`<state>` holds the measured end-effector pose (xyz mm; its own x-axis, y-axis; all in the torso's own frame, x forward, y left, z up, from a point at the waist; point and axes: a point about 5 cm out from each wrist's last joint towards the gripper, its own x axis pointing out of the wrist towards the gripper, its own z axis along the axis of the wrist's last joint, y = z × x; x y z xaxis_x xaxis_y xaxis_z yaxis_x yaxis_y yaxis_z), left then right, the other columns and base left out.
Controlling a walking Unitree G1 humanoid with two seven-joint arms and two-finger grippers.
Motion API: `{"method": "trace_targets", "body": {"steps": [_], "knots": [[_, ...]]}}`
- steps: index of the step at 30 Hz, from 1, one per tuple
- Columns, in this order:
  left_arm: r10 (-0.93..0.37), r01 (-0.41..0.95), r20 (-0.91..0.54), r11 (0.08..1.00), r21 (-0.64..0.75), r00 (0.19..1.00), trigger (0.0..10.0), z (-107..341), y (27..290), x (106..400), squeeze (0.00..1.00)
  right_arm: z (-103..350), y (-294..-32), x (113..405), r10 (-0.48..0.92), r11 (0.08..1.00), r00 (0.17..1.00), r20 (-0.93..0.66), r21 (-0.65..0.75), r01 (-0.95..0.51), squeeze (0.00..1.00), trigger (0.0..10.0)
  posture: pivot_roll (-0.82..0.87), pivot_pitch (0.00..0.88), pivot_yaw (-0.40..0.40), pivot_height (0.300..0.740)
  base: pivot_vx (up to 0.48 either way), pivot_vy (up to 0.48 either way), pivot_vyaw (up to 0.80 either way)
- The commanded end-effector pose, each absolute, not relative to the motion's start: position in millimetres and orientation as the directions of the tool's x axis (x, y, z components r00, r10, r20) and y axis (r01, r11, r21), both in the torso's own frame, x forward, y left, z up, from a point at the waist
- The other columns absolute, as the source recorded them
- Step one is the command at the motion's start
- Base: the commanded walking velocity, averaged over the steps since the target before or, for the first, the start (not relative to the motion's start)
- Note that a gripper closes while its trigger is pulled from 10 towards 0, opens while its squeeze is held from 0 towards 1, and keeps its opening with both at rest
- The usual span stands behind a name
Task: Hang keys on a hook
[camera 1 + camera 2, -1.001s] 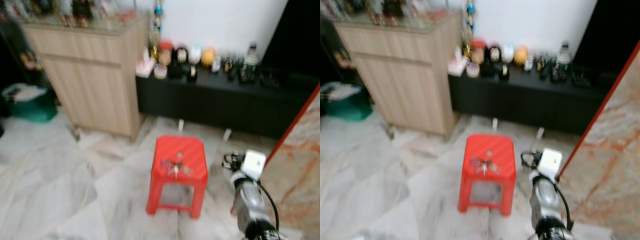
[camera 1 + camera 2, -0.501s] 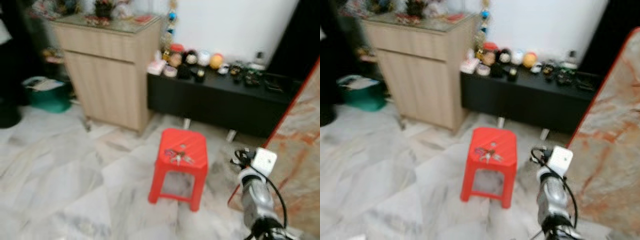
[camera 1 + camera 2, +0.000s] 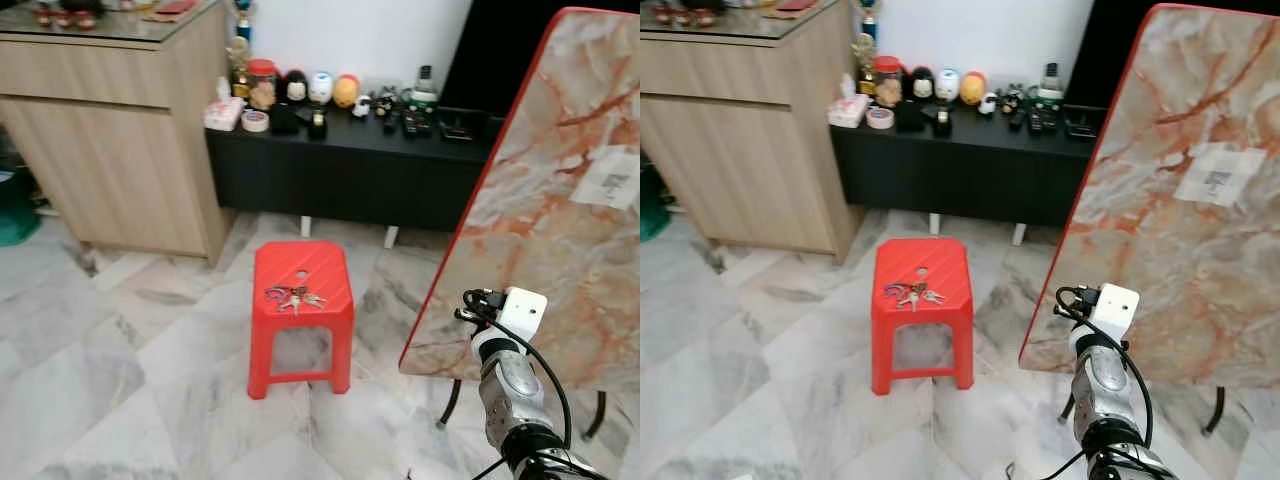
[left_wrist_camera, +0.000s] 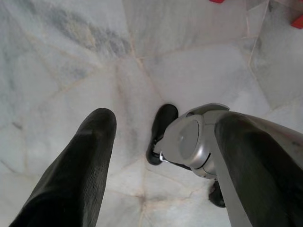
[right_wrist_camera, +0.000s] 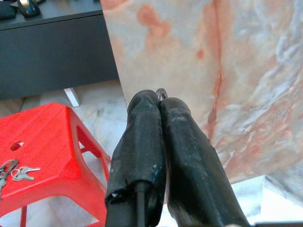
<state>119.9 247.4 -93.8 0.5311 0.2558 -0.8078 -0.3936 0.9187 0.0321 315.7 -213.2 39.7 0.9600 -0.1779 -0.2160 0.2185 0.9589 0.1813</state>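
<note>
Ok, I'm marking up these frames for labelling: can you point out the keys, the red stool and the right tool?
keys (image 3: 294,296): left eye view, middle of the bunch.
red stool (image 3: 322,270): left eye view, bare part of the seat.
right tool (image 5: 160,100): right wrist view, between the fingertips.

Keys (image 3: 908,293) lie on a red stool (image 3: 940,300) on marble floor (image 3: 770,360), near a black cabinet (image 3: 970,170)

- A bunch of keys (image 3: 293,296) is lying flat on top of a red plastic stool (image 3: 299,275), silver keys fanning out from a ring with small coloured tags, near the seat's centre hole.
</note>
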Motion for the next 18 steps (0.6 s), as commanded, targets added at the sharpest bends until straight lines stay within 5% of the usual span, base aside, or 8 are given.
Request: {"method": "trace_targets", "body": {"steps": [1, 18], "knots": [[0.262, -0.411, -0.811, 0.911, 0.029, 0.522, 10.0, -95.7, 245.6, 114.8, 0.00, 42.7, -212.4, 317.2, -0.176, 0.961, 0.964, -0.200, 0.177, 0.212, 0.00, 10.0, 0.06, 0.000, -0.098, 0.740, 0.000, 0.000, -0.78], [0.284, -0.409, -0.800, 0.911, 0.053, 0.529, 10.0, -89.6, 267.1, 112.9, 0.00, 45.0, -207.8, 318.1, -0.185, 0.958, 0.967, -0.178, 0.185, 0.217, 0.00, 10.0, 0.06, 0.000, -0.076, 0.740, 0.000, 0.000, -0.78]]}}
